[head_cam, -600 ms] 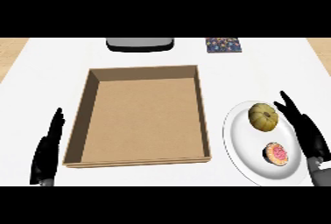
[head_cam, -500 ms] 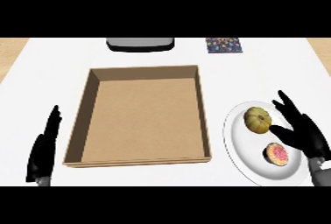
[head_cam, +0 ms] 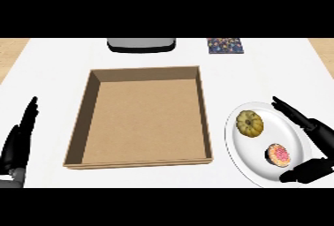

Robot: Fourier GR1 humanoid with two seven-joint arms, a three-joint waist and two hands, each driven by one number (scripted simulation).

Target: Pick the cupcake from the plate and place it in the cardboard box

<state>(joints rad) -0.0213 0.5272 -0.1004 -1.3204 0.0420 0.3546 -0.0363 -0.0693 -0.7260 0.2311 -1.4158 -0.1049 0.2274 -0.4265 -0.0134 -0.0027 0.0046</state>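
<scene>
- Two items sit on our plate (head_cam: 256, 170): the cupcake (head_cam: 278, 154) nearest, a yellow-green squash (head_cam: 250, 123) beyond.
- Our right hand (head_cam: 312, 132) spreads beside the cupcake, grasping nothing.
- Our left hand (head_cam: 16, 143) rests released.
- We see the box (head_cam: 142, 117) bare inside.

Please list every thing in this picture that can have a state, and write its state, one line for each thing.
Brown cardboard box: open at the top, nothing inside.
White round plate: holds two food items.
Pink-topped cupcake: on the plate, not grasped.
Yellowish ridged squash: on the plate, untouched.
Right hand: open, over the plate's right edge, beside the cupcake.
Left hand: open, resting left of the box.
</scene>
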